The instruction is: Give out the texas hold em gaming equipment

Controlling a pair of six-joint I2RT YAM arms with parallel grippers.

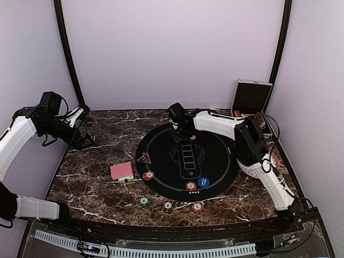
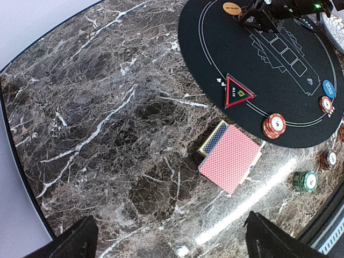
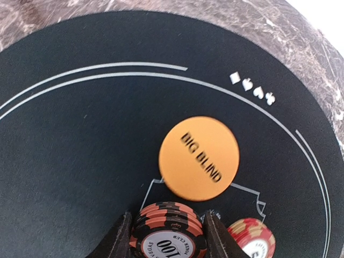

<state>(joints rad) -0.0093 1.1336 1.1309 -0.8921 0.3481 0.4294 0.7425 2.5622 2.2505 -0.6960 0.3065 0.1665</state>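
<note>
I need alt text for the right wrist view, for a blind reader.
The right gripper is closed on a stack of red poker chips on a black round mat. An orange Big Blind disc lies just beyond it.

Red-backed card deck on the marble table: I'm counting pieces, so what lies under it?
Beneath the red-backed card deck a flat blue-patterned, yellow-edged piece sticks out on two sides, resting on the brown marble table. Its middle is covered.

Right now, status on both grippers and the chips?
Left gripper open, hovering over marble. Right gripper shut on red chip stack, at the mat. Orange Big Blind button just beyond it, second red chip beside.
</note>
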